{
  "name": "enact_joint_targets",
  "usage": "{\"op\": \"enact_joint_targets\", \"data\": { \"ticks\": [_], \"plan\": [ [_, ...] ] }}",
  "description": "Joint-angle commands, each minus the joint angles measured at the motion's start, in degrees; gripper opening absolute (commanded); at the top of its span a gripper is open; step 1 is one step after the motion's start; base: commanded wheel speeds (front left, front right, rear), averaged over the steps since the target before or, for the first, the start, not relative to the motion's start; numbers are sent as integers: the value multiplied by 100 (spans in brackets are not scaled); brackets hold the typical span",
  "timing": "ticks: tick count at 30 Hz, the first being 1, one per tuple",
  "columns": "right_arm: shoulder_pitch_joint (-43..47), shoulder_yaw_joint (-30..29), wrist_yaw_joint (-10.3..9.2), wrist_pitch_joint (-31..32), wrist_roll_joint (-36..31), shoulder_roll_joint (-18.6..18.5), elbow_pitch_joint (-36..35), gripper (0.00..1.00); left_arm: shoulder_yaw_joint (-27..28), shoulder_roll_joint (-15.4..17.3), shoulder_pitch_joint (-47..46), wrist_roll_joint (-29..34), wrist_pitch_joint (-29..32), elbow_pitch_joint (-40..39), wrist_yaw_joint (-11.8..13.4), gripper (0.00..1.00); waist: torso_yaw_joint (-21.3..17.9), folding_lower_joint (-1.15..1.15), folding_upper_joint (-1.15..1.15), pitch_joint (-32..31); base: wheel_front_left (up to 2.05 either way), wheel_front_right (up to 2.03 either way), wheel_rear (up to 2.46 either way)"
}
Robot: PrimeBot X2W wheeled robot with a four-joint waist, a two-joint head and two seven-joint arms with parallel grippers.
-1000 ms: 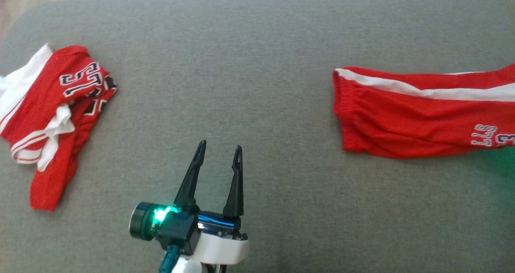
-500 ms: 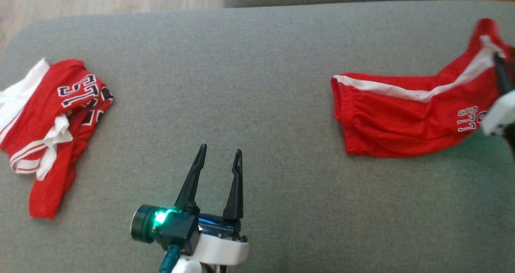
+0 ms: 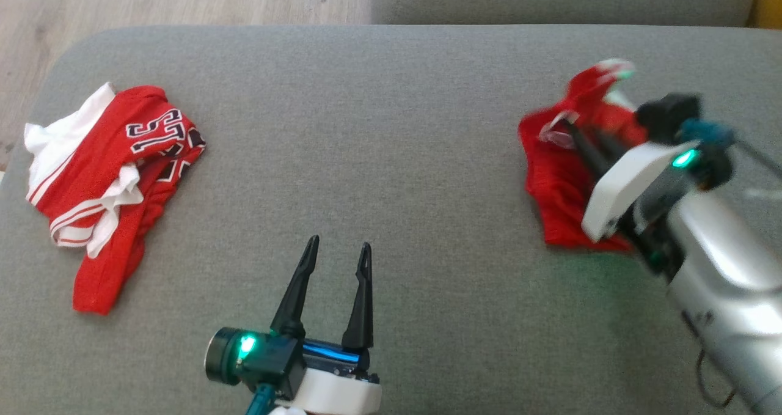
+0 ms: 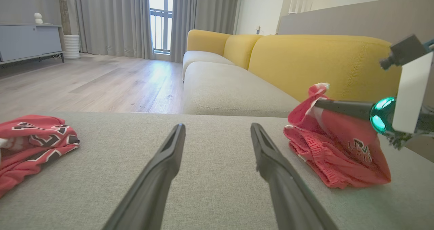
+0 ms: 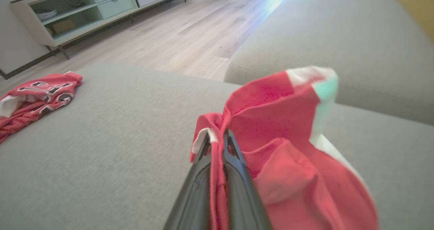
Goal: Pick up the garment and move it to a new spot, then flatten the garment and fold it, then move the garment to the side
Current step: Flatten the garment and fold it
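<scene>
One-handed | pinching red shorts tight in right gripper, right of frame | holding left gripper wide, empty, bottom centre

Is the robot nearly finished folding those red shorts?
Not yet. Done: the right hand is shut on an edge of the red shorts. Happening now: that edge is lifted over the rest, which lies bunched on the grey cushion, so a fold looks underway. The left hand hangs open, empty. Left: flattening, finishing the fold, moving it aside.
</scene>
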Motion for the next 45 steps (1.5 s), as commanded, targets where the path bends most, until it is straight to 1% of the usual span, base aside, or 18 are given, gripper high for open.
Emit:
{"op": "enact_joint_targets", "data": {
  "ticks": [1,4,6,10,13,15,19,20,21,25,30,34,38,41,42,43,44,45],
  "plan": [
    [123,54,-5,31,69,49,-215,100,106,-25,-148,-24,-46,-152,10,100,22,0,0,5,0,0,0],
    [310,70,-5,81,186,122,-445,100,94,-25,-156,-40,-46,-136,9,100,40,0,0,-11,0,0,0],
    [432,41,-5,83,264,83,-653,100,105,-25,-145,-39,-46,-123,12,100,27,0,0,-39,0,0,0],
    [686,-251,-5,-58,299,-171,-1055,100,129,-25,-82,-29,-46,-103,1,100,-36,0,0,-152,0,0,0],
    [962,-588,-5,-12,421,-414,-1274,100,143,-25,-26,-19,-46,-110,0,100,-92,0,0,-230,0,0,0],
    [1180,-861,-5,110,654,-557,-1364,100,147,-25,-7,-6,-46,-125,-11,100,-105,0,0,-252,0,0,0],
    [1547,-1302,-5,543,1440,-760,-1504,100,139,-25,-2,16,-46,-158,-34,100,-89,0,0,-238,0,0,0],
    [1598,-1373,-5,667,1658,-807,-1539,74,129,-25,-9,21,-46,-172,-41,100,-70,0,0,-214,0,0,0],
    [1637,-1438,-5,812,1913,-832,-1571,0,120,-25,-20,22,-46,-183,-48,100,-49,0,0,-185,0,0,0],
    [1620,-1619,-5,1485,2820,-936,-1545,0,57,-25,-91,23,-46,-176,-81,100,72,0,0,-42,0,0,0],
    [1332,-1751,-5,2170,3489,-1017,-1172,0,-49,-25,-253,8,-46,-180,-81,100,278,0,0,188,0,0,0],
    [1101,-1682,-5,2515,3584,-1093,-820,0,-135,-25,-382,-22,-46,-171,-64,100,427,0,0,335,0,0,0],
    [1023,-1504,-5,2850,3724,-1017,-659,0,-172,-25,-454,-63,-46,-157,-31,100,487,0,0,394,0,0,0],
    [1064,-1422,-5,3006,3860,-974,-751,0,-185,-25,-474,-88,-46,-147,-13,100,494,0,0,393,0,0,0],
    [1106,-1369,-5,3080,3917,-966,-840,0,-186,-25,-479,-101,-46,-142,-2,100,488,0,0,381,0,0,0],
    [1245,-1192,-5,3191,3927,-1002,-1102,0,-180,-25,-475,-129,-46,-132,16,100,465,0,0,330,0,0,0],
    [1245,-1192,-5,3191,3927,-1002,-1102,0,-180,-25,-475,-129,-46,-132,16,100,465,0,0,330,0,0,0],
    [1343,-1096,-5,3236,3929,-1034,-1261,0,-174,-25,-467,-137,-46,-125,20,100,449,0,0,296,0,0,0]
  ]
}}
